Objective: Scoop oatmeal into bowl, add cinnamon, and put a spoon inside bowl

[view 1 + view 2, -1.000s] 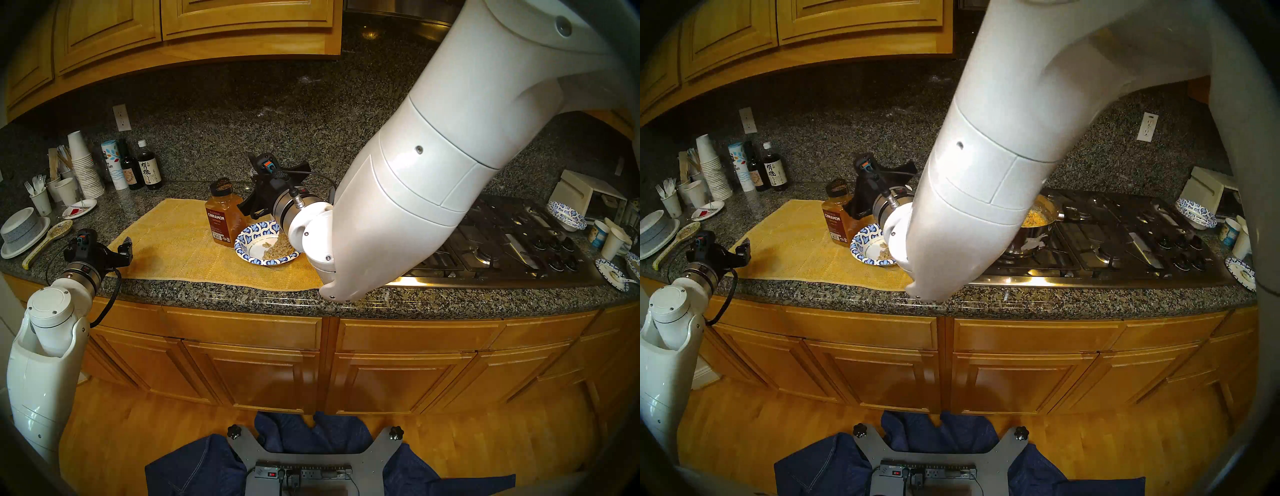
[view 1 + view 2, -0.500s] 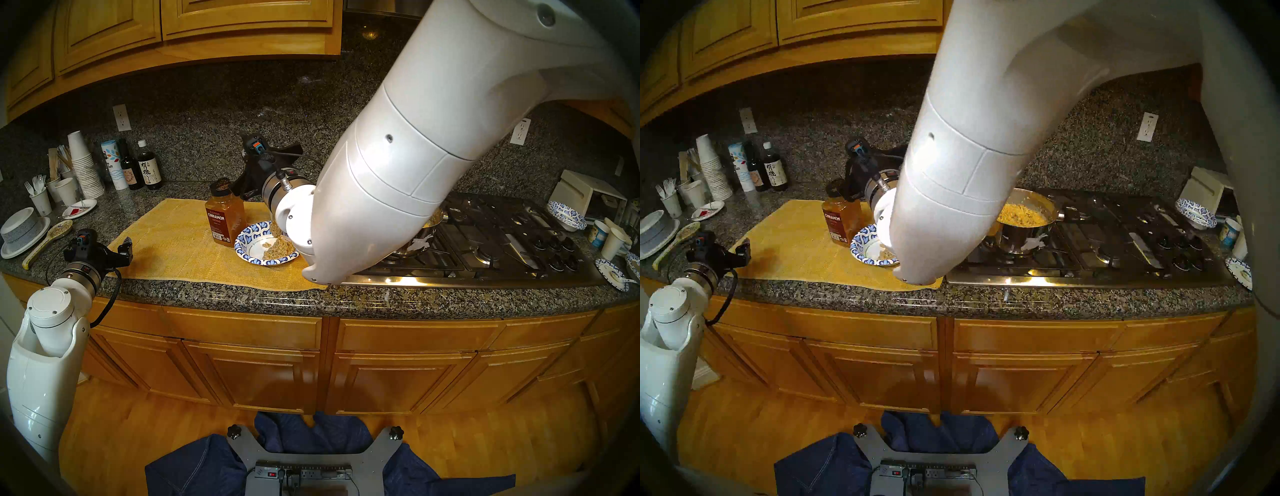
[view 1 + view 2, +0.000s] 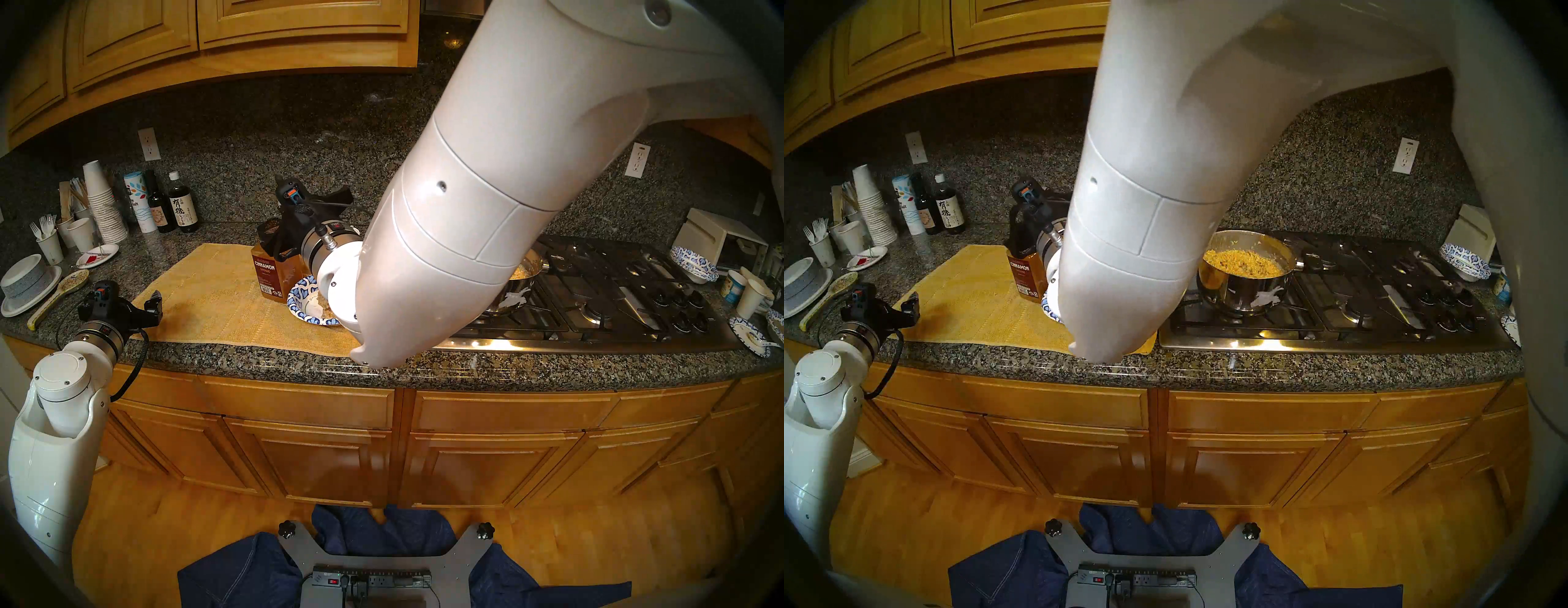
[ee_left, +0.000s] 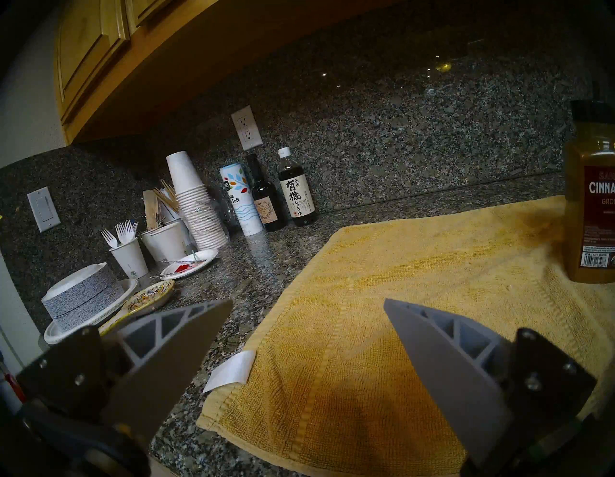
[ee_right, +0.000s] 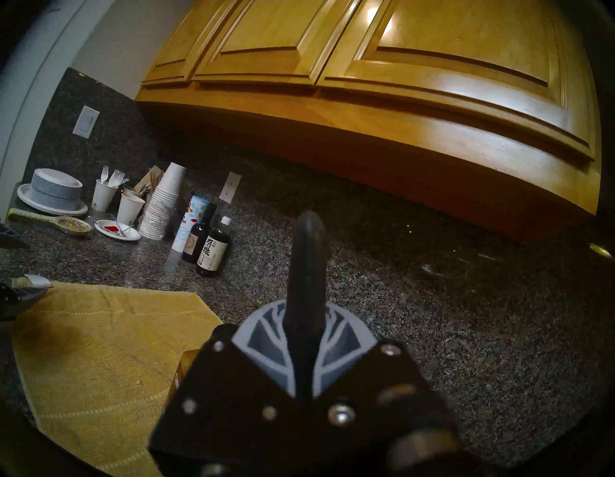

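Both our grippers differ: right gripper (image 5: 304,333) clenches a black handle (image 5: 307,259), now swung left over the bowl (image 3: 303,303) mid-towel (image 3: 203,297) beside the cinnamon (image 3: 269,271); left gripper (image 4: 307,333) gapes empty.

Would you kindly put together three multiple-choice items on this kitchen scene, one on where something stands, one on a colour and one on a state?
1. Where does the cinnamon jar stand?
A. on the stove
B. on the yellow towel
C. inside the pot

2. What colour is the bowl's patterned rim?
A. blue and white
B. red and black
C. plain green

3. How is the left gripper?
A. shut on a fork
B. shut on the jar
C. open and empty

Answers:
1 B: the cinnamon jar stands upright on the yellow towel, beside the bowl.
2 A: the part of the rim not hidden by the right arm shows a blue leaf pattern on white.
3 C: in the left wrist view the left gripper has its fingers wide apart, with only towel and counter between them.
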